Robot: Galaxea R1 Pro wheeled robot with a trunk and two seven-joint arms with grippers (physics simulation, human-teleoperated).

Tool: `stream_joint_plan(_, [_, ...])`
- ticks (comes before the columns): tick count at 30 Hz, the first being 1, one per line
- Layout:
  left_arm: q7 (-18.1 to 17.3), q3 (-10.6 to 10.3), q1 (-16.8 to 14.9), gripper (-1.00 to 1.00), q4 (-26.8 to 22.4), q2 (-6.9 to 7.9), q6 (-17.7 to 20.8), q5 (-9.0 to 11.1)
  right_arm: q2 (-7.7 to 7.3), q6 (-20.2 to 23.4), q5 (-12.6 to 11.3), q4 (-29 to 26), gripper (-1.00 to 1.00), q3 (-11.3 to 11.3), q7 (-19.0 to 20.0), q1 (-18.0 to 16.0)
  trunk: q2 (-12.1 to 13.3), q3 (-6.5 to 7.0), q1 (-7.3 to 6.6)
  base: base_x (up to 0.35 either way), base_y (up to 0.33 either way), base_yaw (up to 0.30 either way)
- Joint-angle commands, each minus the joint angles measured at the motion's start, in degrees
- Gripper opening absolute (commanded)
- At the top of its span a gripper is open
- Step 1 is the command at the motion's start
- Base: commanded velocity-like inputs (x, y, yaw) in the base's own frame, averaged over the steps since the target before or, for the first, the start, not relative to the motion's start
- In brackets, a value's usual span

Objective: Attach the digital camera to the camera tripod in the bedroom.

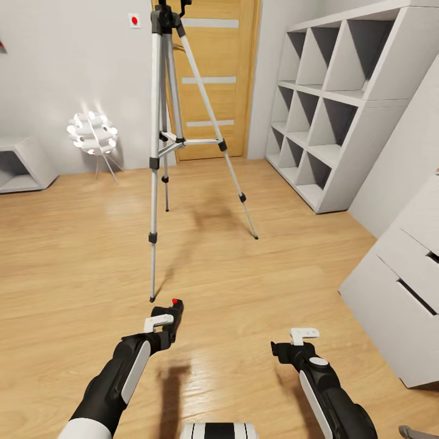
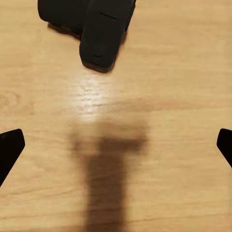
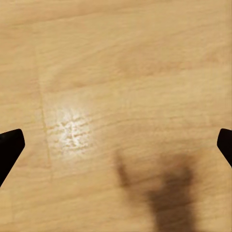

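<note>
One small black digital camera (image 1: 172,314), red top button, silver-legged camera tripod (image 1: 167,140)

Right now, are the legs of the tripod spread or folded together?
Spread. The camera tripod stands upright on the wood floor, its three silver legs angled apart, with braces linking them at mid-height.

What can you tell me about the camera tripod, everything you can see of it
The camera tripod stands upright on the light wood floor, in front of the wooden door. It has three silver telescopic legs that look like metal, with black joint collars and small black feet, spread wide and tied by a brace partway up to a centre column. Its black head is cut off by the picture's top edge, so whether anything is mounted there cannot be seen. Nothing but the floor touches it.
</note>
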Motion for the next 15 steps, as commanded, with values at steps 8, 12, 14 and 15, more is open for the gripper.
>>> stream_joint_plan(8, [0.52,-0.10,-0.02,1.00,0.09,0.08,0.15,0.40,-0.02,0.29,-0.05,-0.07,1.00,0.11,-0.39,-0.02,-0.02,-0.05,-0.01,0.000,-0.006,0.000])
stream_joint_plan(12, [0.49,-0.17,-0.02,1.00,0.67,0.14,0.03,0.31,-0.02,0.28,-0.01,-0.07,1.00,0.13,-0.39,-0.02,-0.02,-0.05,-0.01,0.000,-0.002,0.000])
stream_joint_plan(14, [0.44,-0.21,-0.02,1.00,1.29,0.19,-0.35,0.26,-0.02,0.22,-0.04,-0.04,1.00,0.14,-0.39,-0.02,-0.02,-0.05,-0.01,0.000,0.000,0.000])
stream_joint_plan(15, [0.41,-0.23,-0.02,1.00,1.69,0.22,-0.73,0.25,-0.02,0.14,-0.06,0.01,1.00,0.14,-0.39,-0.02,-0.02,-0.05,-0.01,0.000,0.000,0.000])
